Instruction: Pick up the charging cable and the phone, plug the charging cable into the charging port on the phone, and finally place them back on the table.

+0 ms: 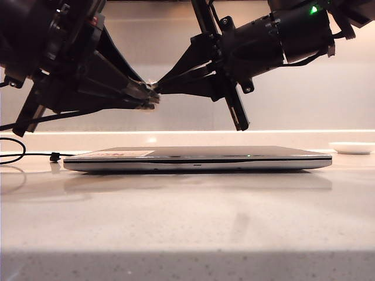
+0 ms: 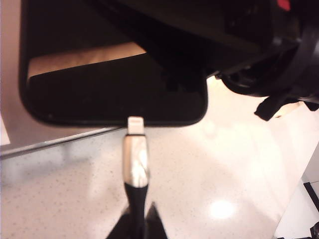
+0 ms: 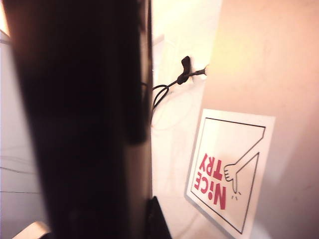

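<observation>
I count one phone [image 2: 114,94] pinched in my right gripper [image 1: 157,89] and one charging cable [image 2: 135,164] clamped in my left gripper [image 2: 137,224], plug tip at the phone's edge. Below my two grippers lie one laptop [image 1: 199,158] bearing one sticker [image 3: 232,167], and off past my right gripper one white dish [image 1: 351,147].
</observation>
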`<state>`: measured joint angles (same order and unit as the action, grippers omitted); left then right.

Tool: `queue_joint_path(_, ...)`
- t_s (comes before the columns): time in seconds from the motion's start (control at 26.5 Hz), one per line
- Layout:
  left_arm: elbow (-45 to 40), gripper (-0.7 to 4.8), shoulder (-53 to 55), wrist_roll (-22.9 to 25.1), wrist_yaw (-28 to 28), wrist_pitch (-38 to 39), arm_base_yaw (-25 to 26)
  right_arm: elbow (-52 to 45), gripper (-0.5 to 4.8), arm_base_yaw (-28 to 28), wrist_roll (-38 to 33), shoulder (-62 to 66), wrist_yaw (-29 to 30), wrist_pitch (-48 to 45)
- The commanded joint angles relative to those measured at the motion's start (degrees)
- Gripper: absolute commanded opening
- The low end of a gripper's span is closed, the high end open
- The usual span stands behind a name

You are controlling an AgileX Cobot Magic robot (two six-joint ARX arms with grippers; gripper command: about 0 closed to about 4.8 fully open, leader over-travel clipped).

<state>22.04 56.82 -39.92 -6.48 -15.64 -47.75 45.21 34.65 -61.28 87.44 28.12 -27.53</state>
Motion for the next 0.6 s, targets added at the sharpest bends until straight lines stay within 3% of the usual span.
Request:
queue_joint_path(0.04, 0.0, -0.06, 0.0, 0.1, -0.2, -0.8, -0.1, 0.4, -0.06, 0.1, -0.7, -0.5, 0.0, -3.2)
queue_joint_path(0.6, 0.0, -0.06, 0.0, 0.3, -0.2, -0.7, -0.1, 0.4, -0.06, 0.1, -3.3, -0.5, 0.6, -4.2)
